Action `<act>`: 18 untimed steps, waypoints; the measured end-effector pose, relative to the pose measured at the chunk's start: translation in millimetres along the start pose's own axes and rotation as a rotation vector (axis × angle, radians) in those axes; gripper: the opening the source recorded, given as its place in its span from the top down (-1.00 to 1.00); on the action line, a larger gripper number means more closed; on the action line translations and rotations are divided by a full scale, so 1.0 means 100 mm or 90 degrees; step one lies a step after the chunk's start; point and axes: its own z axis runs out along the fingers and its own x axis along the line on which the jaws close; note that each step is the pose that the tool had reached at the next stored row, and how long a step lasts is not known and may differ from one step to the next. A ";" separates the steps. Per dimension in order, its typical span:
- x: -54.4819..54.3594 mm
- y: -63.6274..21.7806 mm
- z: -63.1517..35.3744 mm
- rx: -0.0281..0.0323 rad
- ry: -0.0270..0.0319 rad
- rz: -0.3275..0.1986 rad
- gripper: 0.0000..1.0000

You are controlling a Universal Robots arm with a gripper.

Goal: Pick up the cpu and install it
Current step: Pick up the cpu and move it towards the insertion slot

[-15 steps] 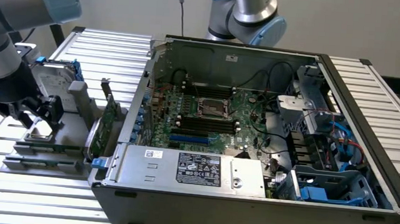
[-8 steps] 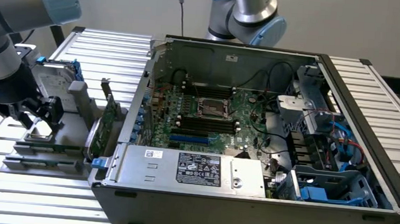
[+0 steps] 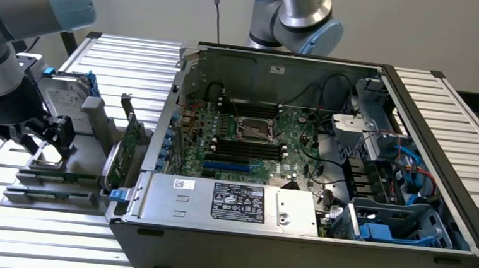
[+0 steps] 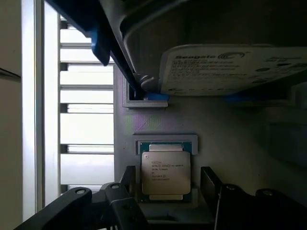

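The cpu (image 4: pixel 165 172) is a small square chip with a dull silver top and printed text. It lies flat in a recess of a grey holder (image 4: pixel 225 139). My gripper (image 4: pixel 169 181) hangs just above it, open, with one black finger (image 4: pixel 127 178) on each side and a gap between each finger and the chip. In the exterior view my gripper (image 3: pixel 46 142) is at the far left, low over the cpu (image 3: pixel 48 153). The dark square socket (image 3: pixel 254 129) sits on the green board inside the open computer case (image 3: pixel 300 239).
A silver hard drive (image 3: pixel 65 93) with blue rails stands upright in the grey holder (image 3: pixel 59 178), just behind the chip; its label shows as the hard drive (image 4: pixel 225 69) in the wrist view. A card (image 3: pixel 125 145) stands between holder and case. A second arm (image 3: pixel 294 18) is behind the case.
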 end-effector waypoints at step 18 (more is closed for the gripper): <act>0.00 -0.004 0.081 -0.0012 0.0031 0.005 -0.31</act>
